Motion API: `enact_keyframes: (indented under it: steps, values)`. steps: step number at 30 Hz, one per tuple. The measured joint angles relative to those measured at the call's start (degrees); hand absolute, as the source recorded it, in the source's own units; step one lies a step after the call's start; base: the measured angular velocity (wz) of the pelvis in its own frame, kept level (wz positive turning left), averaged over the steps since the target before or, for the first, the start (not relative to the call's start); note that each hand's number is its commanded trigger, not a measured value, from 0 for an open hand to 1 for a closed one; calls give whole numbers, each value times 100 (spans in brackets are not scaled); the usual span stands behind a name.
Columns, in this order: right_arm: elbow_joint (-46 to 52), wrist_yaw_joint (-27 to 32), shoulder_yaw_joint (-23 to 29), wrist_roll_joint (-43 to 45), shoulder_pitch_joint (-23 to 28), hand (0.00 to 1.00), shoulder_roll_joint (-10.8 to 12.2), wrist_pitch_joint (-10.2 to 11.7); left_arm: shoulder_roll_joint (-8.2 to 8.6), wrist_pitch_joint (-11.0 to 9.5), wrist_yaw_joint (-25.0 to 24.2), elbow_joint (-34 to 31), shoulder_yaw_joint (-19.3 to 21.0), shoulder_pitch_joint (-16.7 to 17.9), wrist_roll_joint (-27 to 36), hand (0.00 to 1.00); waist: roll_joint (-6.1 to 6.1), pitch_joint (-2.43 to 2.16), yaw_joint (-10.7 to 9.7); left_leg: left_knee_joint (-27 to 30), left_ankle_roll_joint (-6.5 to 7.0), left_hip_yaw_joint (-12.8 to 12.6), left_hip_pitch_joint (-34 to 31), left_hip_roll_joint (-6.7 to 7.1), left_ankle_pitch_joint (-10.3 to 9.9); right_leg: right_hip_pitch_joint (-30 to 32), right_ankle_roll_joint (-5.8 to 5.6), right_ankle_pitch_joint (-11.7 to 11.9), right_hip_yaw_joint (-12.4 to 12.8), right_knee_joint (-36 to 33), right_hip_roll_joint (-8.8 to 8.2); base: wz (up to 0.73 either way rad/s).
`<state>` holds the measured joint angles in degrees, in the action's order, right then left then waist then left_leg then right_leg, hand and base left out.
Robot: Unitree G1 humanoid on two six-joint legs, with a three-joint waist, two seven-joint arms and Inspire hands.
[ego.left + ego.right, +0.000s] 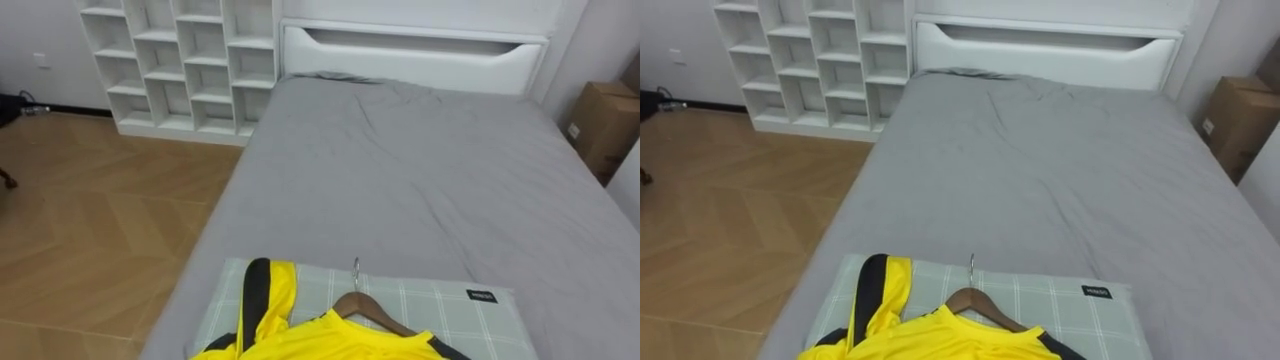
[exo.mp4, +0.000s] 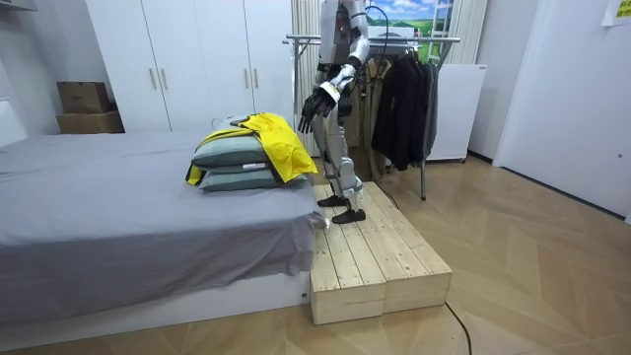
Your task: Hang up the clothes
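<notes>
Room view: the robot stands on a wooden platform (image 2: pixel 370 251) at the foot edge of the bed (image 2: pixel 118 212), its left hand (image 2: pixel 317 103) open and loose near the yellow shirt (image 2: pixel 268 140), which lies on stacked pillows (image 2: pixel 232 166). The eye views add the shirt's wooden hanger (image 1: pixel 372 306).

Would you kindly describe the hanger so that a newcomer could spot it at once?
On the grey bed, at its near end, a yellow shirt lies on checked pillows. The hanger sits in its collar: the only brown wooden thing there, with a metal hook.
</notes>
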<state>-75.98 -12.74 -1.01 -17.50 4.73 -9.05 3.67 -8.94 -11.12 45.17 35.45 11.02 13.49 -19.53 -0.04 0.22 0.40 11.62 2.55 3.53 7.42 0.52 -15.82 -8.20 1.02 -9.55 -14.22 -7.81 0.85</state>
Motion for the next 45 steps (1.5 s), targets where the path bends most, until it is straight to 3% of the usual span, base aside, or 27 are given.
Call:
enact_keyframes:
  steps: [6, 10, 18, 24, 27, 32, 38, 45]
  values:
    - [55, -21, 25, 208, -5, 0, -18, 5, -173, -19, 301, -1191, -6, -24, -825, 0, 34, -36, -32, 72, 4, 56, -13, 15, 4, -15, 0, 0, -12, 4, -12, 3]
    - [53, -75, 168, 220, 38, 0, -31, 26, -203, -20, 304, -1423, -9, -103, -1250, 0, 129, -30, -78, 61, 6, 74, 92, 25, 6, -126, -6, -3, -6, 24, -25, 0]
    - [50, -211, 240, 143, 45, 0, -70, 54, -205, 20, 185, -2036, -54, -283, -1264, 0, 208, -25, -284, -23, 7, 21, 110, 18, 6, -94, -14, -8, 41, 2, -15, -3]
    - [40, -245, 237, 157, 15, 0, -165, 63, -224, 17, 176, -2045, -155, -493, -1273, 0, 267, -5, -361, -18, 10, -30, 117, 16, 8, -58, -14, -8, 119, 6, -7, -5]
    - [5, -247, 222, 251, -72, 0, -191, 57, -358, 25, 134, -2045, -427, -546, -1276, 0, 245, 4, -465, -20, 15, -31, 107, 19, 11, -60, -16, -9, 109, 11, -11, 0]
    - [17, -245, 213, 231, -73, 0, -177, 51, -384, 226, -114, -2045, -820, -770, -1865, 0, 181, 40, -512, -9, 16, -37, 103, 20, 12, -59, -19, -11, 159, 17, -11, -2]
    - [22, -226, 173, 202, -83, 0, -187, 53, -389, 253, -331, -2046, -1074, -963, -2119, 0, 180, 33, -574, -1, 17, -129, 104, 13, 13, -56, -20, -12, 185, 21, -10, -2]
    - [32, -239, 104, 175, -81, 0, -189, 53, -388, 471, -811, -1802, -1358, -959, -2290, 0, 167, 7, -627, 6, 25, -181, 132, 10, 20, -69, -19, -11, 244, 22, -12, -3]
